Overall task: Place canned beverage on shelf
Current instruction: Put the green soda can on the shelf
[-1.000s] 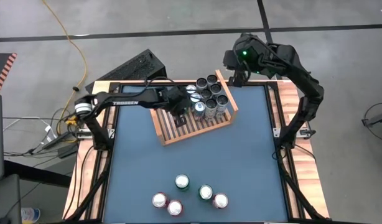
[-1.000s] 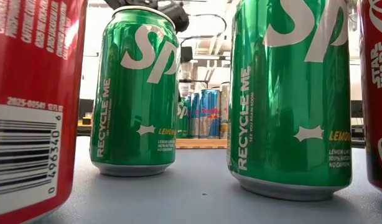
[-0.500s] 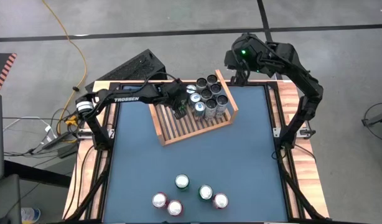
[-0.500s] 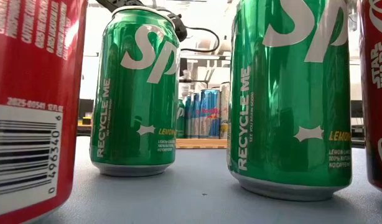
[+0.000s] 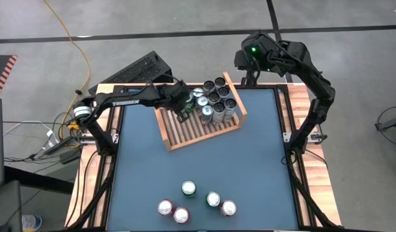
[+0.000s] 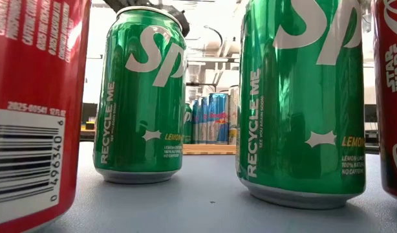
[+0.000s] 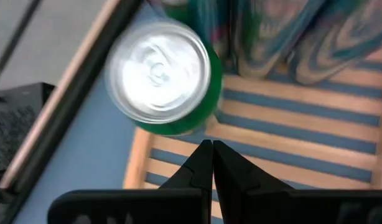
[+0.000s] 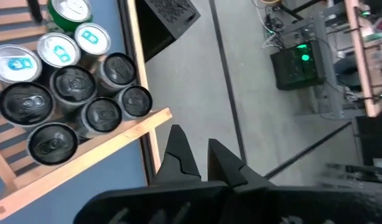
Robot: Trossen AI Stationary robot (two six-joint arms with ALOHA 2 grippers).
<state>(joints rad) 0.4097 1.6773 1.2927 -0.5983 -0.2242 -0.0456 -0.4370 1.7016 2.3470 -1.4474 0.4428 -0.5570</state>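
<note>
The wooden slatted shelf point(image 5: 198, 129) lies at the table's far middle, with several cans point(image 5: 214, 103) standing in its far right corner. A green can point(image 7: 160, 74) stands upright on the slats at the left end of that group. My left gripper point(image 5: 184, 115) hovers above the shelf just left of the cans, shut and empty point(image 7: 211, 152). My right gripper point(image 5: 245, 76) waits beyond the shelf's far right corner, fingers a little apart and empty point(image 8: 194, 140). Several more cans point(image 5: 189, 188) stand at the table's near edge.
Two green cans point(image 6: 140, 97) point(image 6: 302, 97) and red cans point(image 6: 30, 97) fill the low view at the near edge. The shelf's left half point(image 5: 178, 132) shows bare slats. A black keyboard-like object point(image 5: 137, 71) lies beyond the table's far left corner.
My left gripper has moved a little toward the table's far left. The cans have stayed where they were.
</note>
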